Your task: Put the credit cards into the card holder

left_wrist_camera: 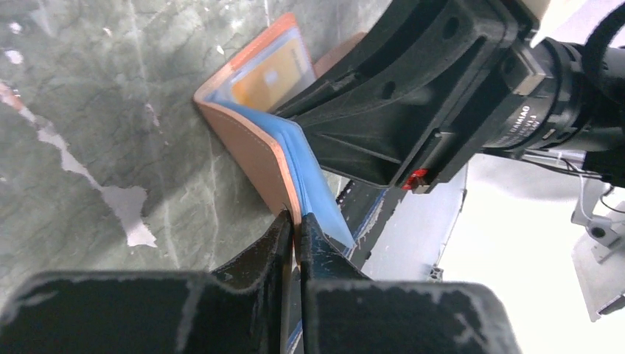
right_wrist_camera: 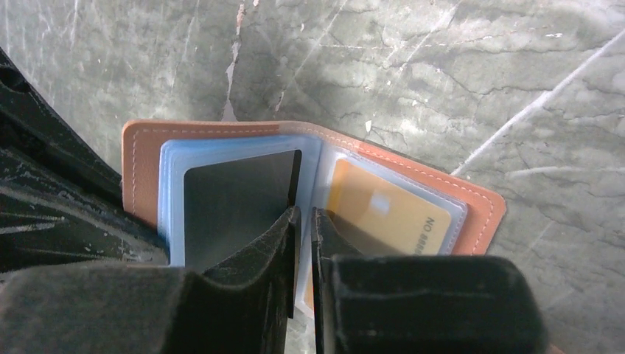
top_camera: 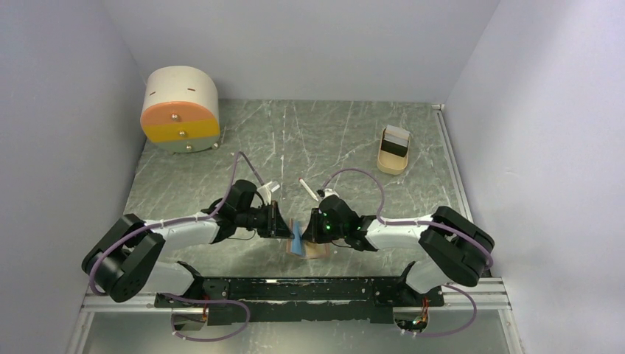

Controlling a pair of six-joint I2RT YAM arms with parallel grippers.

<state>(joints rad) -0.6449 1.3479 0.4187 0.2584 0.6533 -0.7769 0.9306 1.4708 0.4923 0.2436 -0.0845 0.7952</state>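
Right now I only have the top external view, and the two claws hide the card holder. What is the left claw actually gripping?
Observer: The left claw is shut on the tan cover edge of the card holder, with that cover tilted up off the table.
Operator: And the right claw?
Observer: The right claw is opening at a clear sleeve beside the spine.
Operator: Any cards in?
Observer: A black card sits in one sleeve, and a gold card in the facing one.
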